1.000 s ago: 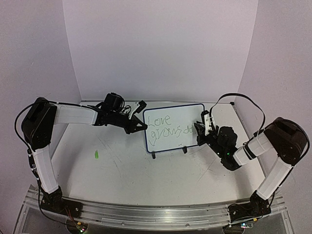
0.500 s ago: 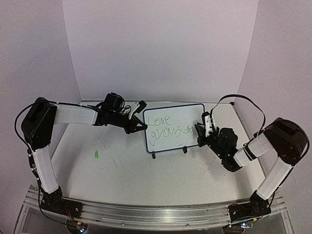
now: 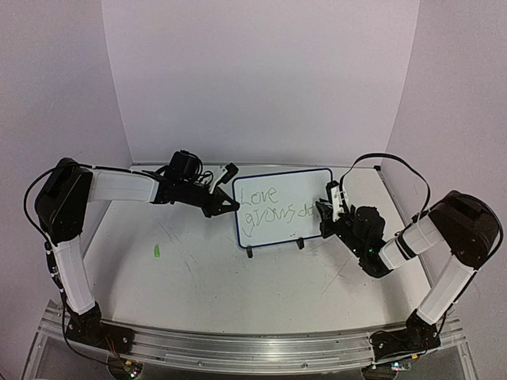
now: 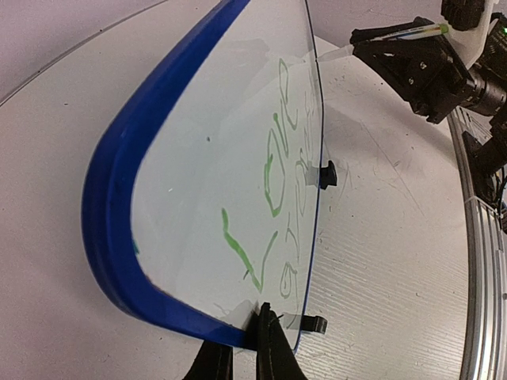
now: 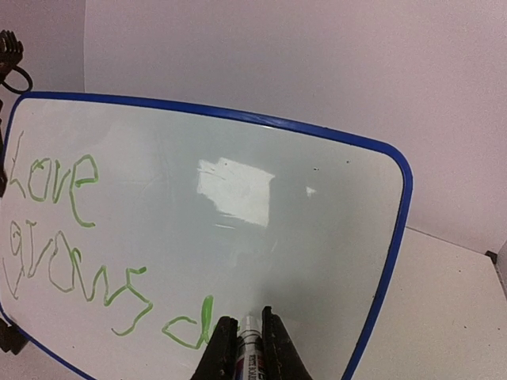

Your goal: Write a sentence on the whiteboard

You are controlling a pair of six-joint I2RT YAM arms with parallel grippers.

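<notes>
Whiteboard [image 3: 309, 184], small, glossy, blue-rimmed, with rounded corners. Stands upright on two black feet [image 3: 251, 252] toward the back of the table [image 3: 198, 273], right of centre, between the two arms. Face carries the sentence [image 3: 272, 207] in green, two lines: "Love" above, "grows" and a "d" below, so the last word is judged unfinished. Left gripper [image 4: 255, 348]: jaws pinched almost together on the board's left rim about midway up, steadying it. Right gripper [image 5: 249, 320]: jaws closed on a marker [image 5: 252, 350], its tip at the board face just right of the "d". Handling, as judged: light, thin, rigid panel. The face is slick, gives poor purchase, and fresh ink would smear, so take hold by the rim only, away from the writing. The small feet make a narrow base, so the board is likely to tip or skate back under pen pressure unless braced. The rim hold is slim, and twisting could lever the board free. Also present: small green item [image 3: 158, 251] on the table, well apart to the left, identity unclear.
</notes>
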